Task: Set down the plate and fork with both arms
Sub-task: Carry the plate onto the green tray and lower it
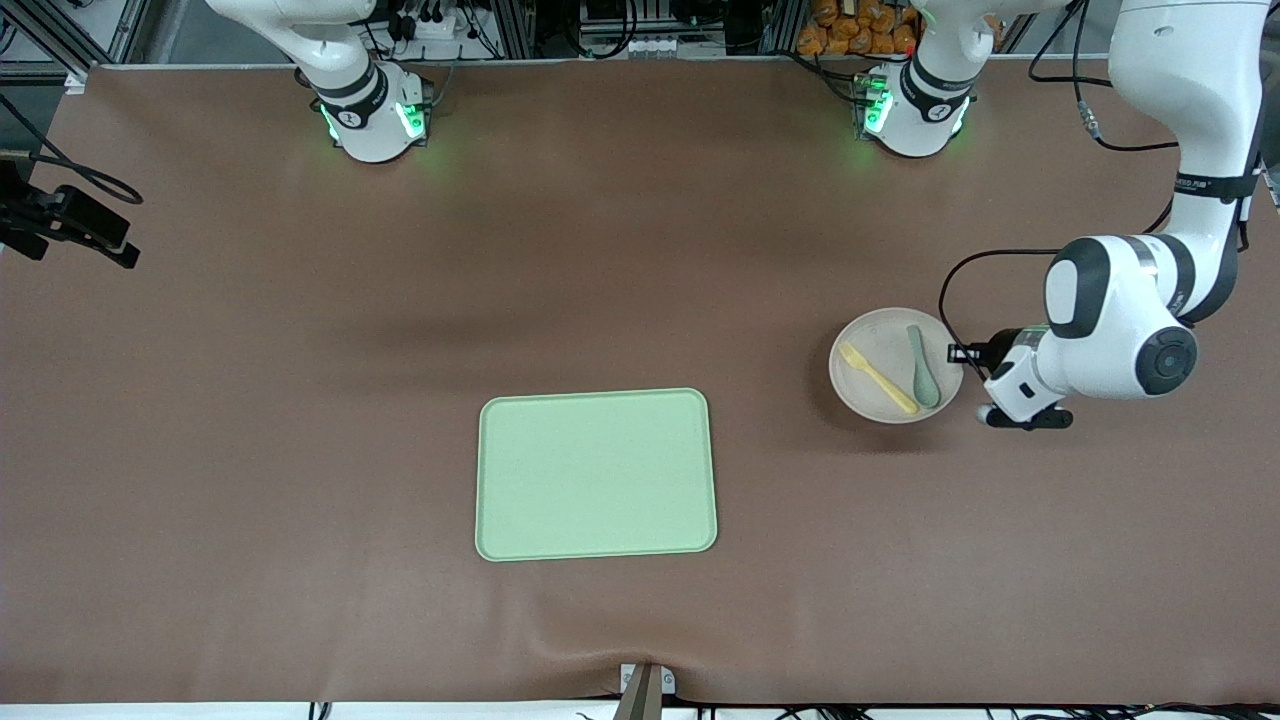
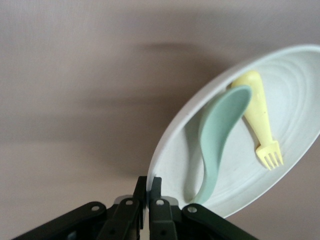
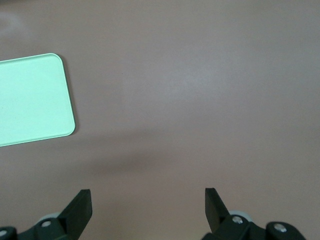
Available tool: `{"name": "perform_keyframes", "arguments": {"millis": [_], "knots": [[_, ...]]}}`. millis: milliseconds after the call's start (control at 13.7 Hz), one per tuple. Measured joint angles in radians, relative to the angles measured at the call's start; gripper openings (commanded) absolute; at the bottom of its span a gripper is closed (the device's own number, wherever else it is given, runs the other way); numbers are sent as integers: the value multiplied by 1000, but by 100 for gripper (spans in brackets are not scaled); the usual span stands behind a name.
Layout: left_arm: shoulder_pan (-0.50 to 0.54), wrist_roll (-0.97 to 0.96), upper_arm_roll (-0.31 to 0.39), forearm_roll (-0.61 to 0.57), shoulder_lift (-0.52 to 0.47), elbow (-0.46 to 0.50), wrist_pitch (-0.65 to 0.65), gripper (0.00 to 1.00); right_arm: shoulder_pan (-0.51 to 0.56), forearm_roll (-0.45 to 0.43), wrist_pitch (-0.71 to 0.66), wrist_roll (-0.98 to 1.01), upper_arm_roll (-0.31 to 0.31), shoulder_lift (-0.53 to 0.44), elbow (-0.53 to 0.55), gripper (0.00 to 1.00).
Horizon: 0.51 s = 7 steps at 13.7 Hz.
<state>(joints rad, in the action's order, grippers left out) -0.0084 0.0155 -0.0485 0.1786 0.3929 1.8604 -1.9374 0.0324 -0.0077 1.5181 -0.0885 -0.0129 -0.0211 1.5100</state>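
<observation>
Left gripper (image 2: 148,192) clamped; right gripper (image 3: 148,206) spread.

In the front view the left gripper (image 1: 962,352) is mostly hidden under its own wrist at 3 o'clock of the plate (image 1: 880,345). The right gripper (image 3: 148,204) is cut by the frame edge in its wrist view. There the tray (image 3: 35,97) is also cut, at 9 o'clock.
</observation>
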Motion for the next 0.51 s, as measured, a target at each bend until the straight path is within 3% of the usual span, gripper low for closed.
{"name": "perform_keyframes", "arguments": {"millis": [511], "knots": [[-165, -165, -6, 211, 224, -349, 28, 0, 0, 0, 0, 0, 0, 1, 0, 100]]}}
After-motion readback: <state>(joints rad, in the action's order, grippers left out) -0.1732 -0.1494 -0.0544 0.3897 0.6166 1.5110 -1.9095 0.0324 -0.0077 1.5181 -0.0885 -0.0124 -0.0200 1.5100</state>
